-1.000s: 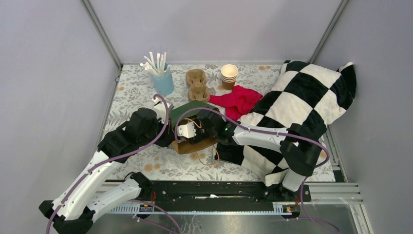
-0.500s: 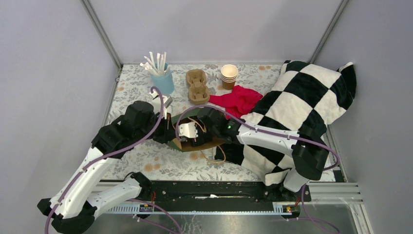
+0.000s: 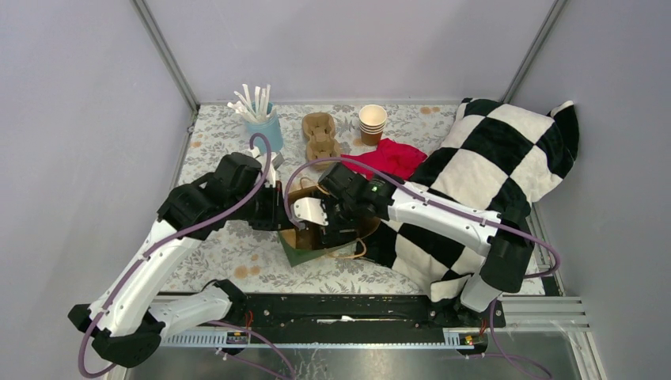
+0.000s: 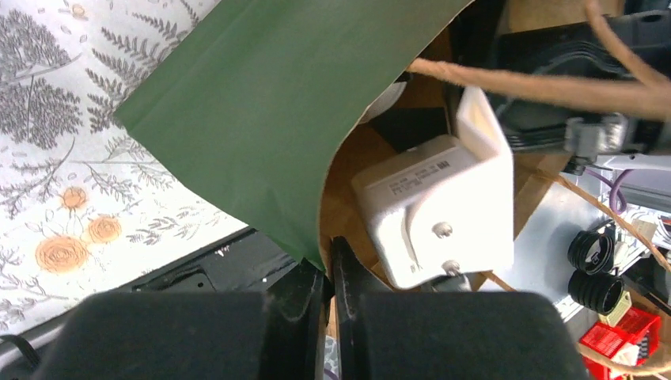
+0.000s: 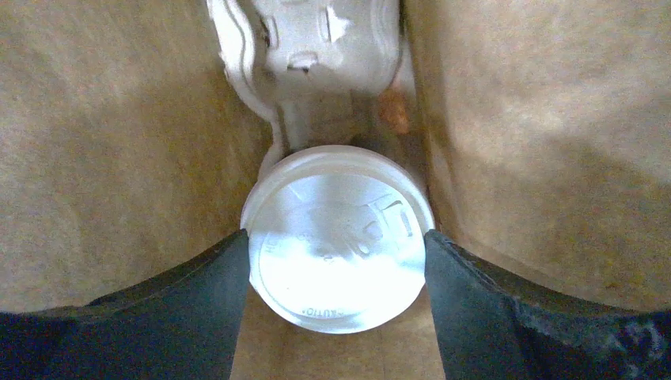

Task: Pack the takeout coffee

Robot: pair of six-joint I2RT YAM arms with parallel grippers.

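Two grips going: left gripper (image 4: 328, 273) pinched on green bag (image 4: 261, 119) rim, right gripper (image 5: 335, 241) clamped round takeout coffee (image 5: 339, 265) inside that bag. Checkered pillow (image 3: 490, 166), red cloth (image 3: 388, 158) crowding close. Can't see cup body, only lid.

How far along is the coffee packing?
Done: the takeout coffee is lidded and inside the green bag. In hand: the left gripper pinches the bag's rim, holding it open; the right gripper grips the cup at its lid. Left: set it down, release, pull the arm out. Whether it rests on the bottom isn't visible.
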